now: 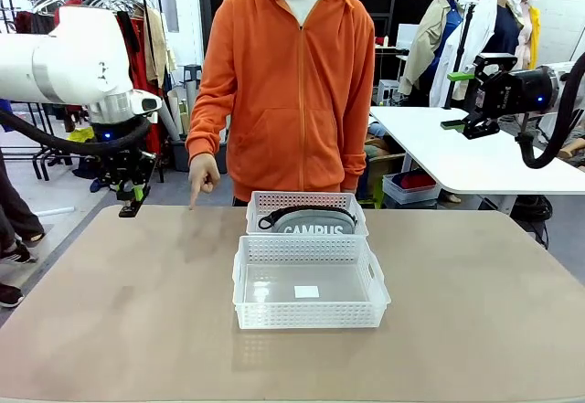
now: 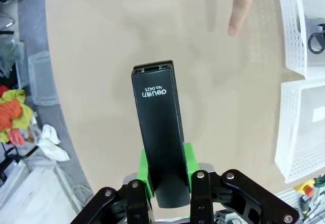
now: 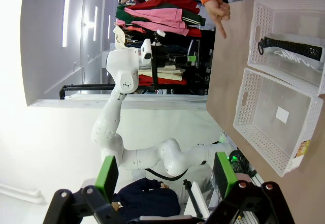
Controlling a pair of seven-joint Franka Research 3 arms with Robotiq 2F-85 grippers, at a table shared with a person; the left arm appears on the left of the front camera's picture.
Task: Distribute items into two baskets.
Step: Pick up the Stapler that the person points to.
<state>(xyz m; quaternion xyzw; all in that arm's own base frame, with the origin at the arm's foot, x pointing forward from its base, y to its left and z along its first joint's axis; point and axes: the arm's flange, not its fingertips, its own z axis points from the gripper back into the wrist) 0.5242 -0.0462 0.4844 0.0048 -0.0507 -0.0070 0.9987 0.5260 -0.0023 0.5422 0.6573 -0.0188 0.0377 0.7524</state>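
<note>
Nearest you, the larger basket (image 1: 309, 317) sits in the middle of the desk (image 1: 110, 312). You can see a small white label (image 1: 306, 291) on its floor and nothing else inside. Just behind it, toward the far edge, stands the smaller basket (image 1: 306, 199). The grey CAMPUS pouch (image 1: 306, 223) lies in it, black trim uppermost. The two baskets are lined up close, long sides facing.

Your left gripper (image 1: 131, 204) hangs over the far left corner of the desk, its green pads clamped on the black stapler (image 2: 158, 127). The left wrist view shows the stapler running straight out along the fingers, its free end toward the desk surface and white print on its upper face. Both baskets lie well apart from it, toward the middle.

Your right gripper (image 1: 454, 100) is held high, out beyond the right edge of the desk. Its jaws stand apart with nothing between them.

At the far edge, the person in the orange hoodie points down with one hand (image 1: 203, 176). The fingertip (image 2: 233, 28) comes down to the desk between the stapler and the smaller basket; you cannot tell whether it touches.
</note>
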